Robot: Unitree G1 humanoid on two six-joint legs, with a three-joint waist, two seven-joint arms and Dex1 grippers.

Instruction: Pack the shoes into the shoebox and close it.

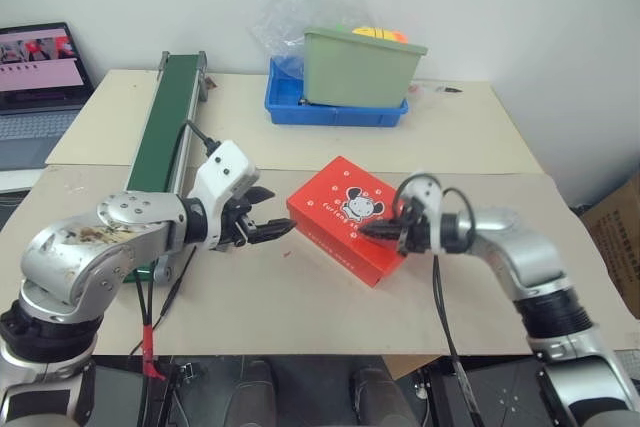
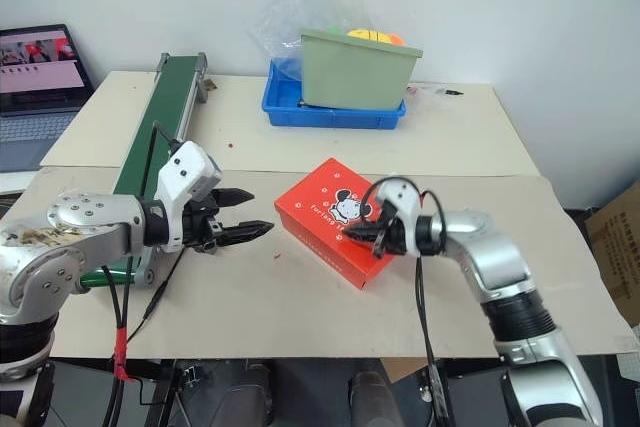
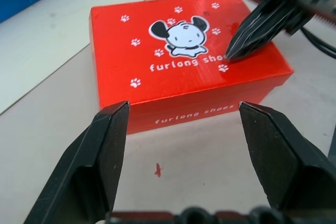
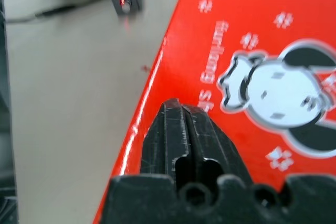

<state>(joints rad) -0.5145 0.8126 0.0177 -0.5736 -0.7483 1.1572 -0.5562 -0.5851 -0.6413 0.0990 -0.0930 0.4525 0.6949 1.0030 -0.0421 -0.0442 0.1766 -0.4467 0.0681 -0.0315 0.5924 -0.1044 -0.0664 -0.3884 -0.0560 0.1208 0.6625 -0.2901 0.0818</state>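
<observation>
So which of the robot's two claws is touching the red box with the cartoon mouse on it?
The right gripper: its black fingers, pressed together, rest on the lid of the red cardboard shoebox. The left gripper hangs open beside the box, apart from it.

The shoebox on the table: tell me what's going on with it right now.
The red shoebox lies on the table with its lid down, so no shoes can be seen. The right gripper has its tip on the lid near the printed cartoon, its jaws together or nearly so. The left gripper hovers beside the box on the other side, jaws open, holding nothing. Behind stand a green conveyor and a green bin on a blue tray.
</observation>
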